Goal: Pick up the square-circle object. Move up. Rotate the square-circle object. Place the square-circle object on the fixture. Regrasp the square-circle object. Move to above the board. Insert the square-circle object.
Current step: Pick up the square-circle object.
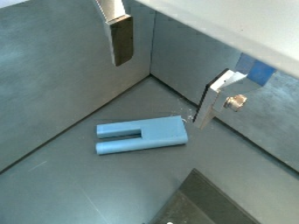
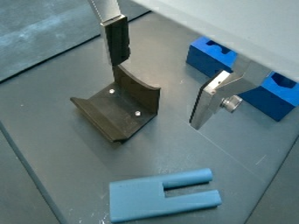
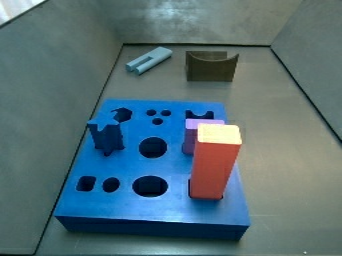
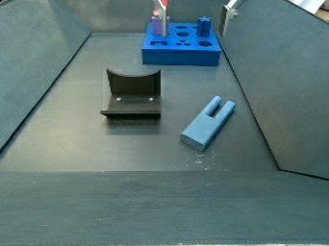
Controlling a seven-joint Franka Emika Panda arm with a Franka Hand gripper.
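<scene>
The square-circle object [image 1: 140, 136] [image 2: 163, 194] is a pale grey-blue bar with a slot at one end. It lies flat on the grey floor, at the far left in a side view [image 3: 148, 60] and right of the fixture in a side view [image 4: 207, 120]. The dark fixture [image 2: 117, 109] [image 3: 211, 65] [image 4: 133, 94] stands beside it, curved notch upward. My gripper [image 1: 162, 86] [image 2: 159, 86] hangs open above the floor between the two, with nothing between its fingers. The bright-blue board [image 3: 154, 160] [image 4: 183, 48] lies apart from them.
On the board stand a tall red-orange block [image 3: 214, 160] with a pale top and a dark blue notched peg [image 3: 104, 135]. Grey walls [image 3: 80, 80] enclose the floor on all sides. The board's blue edge [image 2: 212, 57] shows behind one finger.
</scene>
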